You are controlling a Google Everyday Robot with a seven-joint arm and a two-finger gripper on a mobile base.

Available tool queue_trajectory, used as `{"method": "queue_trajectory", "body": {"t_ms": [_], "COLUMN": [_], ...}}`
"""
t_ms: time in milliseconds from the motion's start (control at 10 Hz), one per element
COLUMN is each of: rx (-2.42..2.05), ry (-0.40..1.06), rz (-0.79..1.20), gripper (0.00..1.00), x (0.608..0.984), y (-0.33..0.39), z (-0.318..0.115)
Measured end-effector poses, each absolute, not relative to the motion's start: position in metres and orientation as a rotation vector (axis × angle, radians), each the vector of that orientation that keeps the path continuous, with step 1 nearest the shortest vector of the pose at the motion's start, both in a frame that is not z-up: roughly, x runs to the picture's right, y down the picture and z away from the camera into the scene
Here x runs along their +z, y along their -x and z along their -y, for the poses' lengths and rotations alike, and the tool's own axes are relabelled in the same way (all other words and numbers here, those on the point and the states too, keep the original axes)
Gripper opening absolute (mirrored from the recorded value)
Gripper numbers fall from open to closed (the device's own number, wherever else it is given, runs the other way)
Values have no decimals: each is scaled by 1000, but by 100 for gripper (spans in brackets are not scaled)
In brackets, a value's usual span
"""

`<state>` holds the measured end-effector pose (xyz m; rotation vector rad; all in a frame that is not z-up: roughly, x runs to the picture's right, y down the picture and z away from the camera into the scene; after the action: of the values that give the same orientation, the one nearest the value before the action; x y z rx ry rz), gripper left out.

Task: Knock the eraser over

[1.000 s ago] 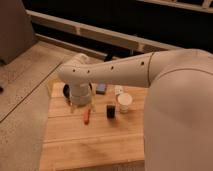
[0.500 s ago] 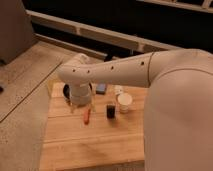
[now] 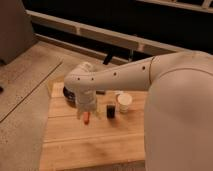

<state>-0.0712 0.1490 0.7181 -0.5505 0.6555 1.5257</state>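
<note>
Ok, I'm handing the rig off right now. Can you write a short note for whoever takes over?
Gripper: well above the wooden table, on the image-left side of the eraser, near the red pen in the image. A gap shows between gripper and eraser.
Eraser: standing upright on the table, between the gripper and the white paper cup, close beside the cup.
Done: the gripper is on its way to the eraser; the eraser is not knocked over yet.
Left: finish the approach, then probably a sideways push into the eraser to tip it; mind the cup just behind it.
</note>
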Motion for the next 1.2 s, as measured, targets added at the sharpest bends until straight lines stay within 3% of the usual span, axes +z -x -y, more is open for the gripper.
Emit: {"method": "queue_trajectory", "body": {"t_ms": [600,1200], "rx": [1620,1520], "ry": [542,630], "rz": [-678,-656], "gripper": [65,65], "x": [731,779], "y": [32,0], "z": [-160,-132]}}
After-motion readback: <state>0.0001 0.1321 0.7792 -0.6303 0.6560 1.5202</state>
